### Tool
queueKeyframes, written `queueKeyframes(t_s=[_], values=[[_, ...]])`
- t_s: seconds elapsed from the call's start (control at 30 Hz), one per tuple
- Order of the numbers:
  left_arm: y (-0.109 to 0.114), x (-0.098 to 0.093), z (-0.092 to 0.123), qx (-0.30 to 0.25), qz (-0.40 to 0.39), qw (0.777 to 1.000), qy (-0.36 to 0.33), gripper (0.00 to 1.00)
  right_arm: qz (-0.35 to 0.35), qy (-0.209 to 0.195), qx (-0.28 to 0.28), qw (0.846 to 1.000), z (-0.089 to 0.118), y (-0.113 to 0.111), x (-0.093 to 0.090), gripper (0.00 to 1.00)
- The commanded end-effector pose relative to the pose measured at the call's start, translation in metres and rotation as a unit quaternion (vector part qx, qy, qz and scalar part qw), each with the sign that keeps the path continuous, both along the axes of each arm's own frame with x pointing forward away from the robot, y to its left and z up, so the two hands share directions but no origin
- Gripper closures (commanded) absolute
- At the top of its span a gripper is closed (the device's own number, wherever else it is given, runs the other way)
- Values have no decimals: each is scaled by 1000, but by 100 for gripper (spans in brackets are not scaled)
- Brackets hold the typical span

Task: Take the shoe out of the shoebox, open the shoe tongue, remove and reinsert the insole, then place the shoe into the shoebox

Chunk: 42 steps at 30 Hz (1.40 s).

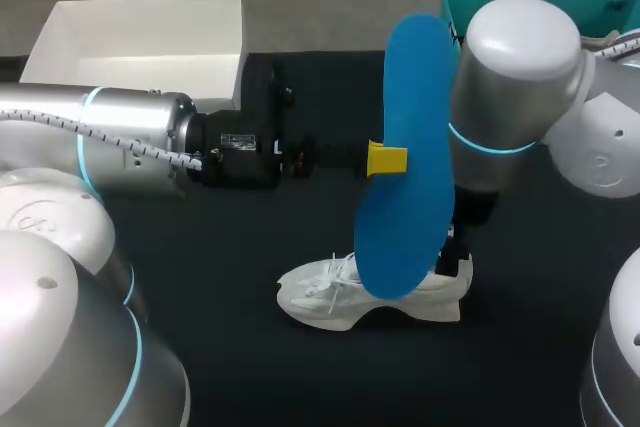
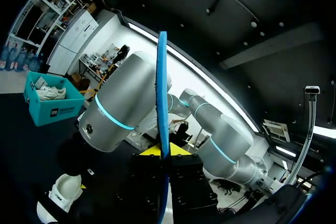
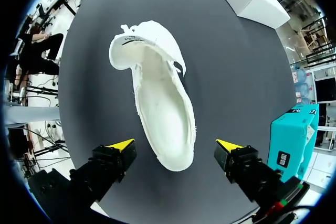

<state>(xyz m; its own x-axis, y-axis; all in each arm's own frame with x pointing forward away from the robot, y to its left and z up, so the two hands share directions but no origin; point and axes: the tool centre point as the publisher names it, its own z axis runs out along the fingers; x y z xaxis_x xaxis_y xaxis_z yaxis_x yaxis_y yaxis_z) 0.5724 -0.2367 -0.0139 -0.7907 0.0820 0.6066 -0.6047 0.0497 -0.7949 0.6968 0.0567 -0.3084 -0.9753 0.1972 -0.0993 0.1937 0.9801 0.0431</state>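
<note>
On black table (image 1: 200, 277): white shoebox (image 1: 140, 42), 10 o'clock corner; white shoe (image 1: 330, 297), near centre, heel between spread fingers of right gripper (image 3: 176, 146), untouched; blue insole (image 1: 405, 147), upright at shoe's 12 o'clock, clamped in left gripper (image 1: 387, 159).

Silver left arm (image 1: 110, 137), right arm (image 1: 520, 77), cyan rings (image 1: 485, 144), spiral-wrapped cable (image 1: 140, 152), yellow-tipped black right pincer (image 3: 176, 145)

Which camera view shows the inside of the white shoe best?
The right wrist view: it looks straight down into the white shoe, whose inside shows all but the toe end. The head view gives only its side, partly hidden behind the blue insole. The left wrist view catches only a small outer part of it.
</note>
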Motion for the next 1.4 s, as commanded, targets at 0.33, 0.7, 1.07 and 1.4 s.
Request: queueKeyframes(t_s=[0.33,0.7,1.07,1.4], values=[[-2,-7,2,0,8,1000,1,100,0,13,-22,1000,-38,28,30,0],[-2,-7,2,0,8,1000,1,100,-12,26,-18,999,-49,20,39,8],[-2,-7,2,0,8,1000,1,100,15,43,-7,999,-65,46,30,13],[-2,-7,2,0,8,1000,1,100,20,51,0,998,-69,56,29,55]])
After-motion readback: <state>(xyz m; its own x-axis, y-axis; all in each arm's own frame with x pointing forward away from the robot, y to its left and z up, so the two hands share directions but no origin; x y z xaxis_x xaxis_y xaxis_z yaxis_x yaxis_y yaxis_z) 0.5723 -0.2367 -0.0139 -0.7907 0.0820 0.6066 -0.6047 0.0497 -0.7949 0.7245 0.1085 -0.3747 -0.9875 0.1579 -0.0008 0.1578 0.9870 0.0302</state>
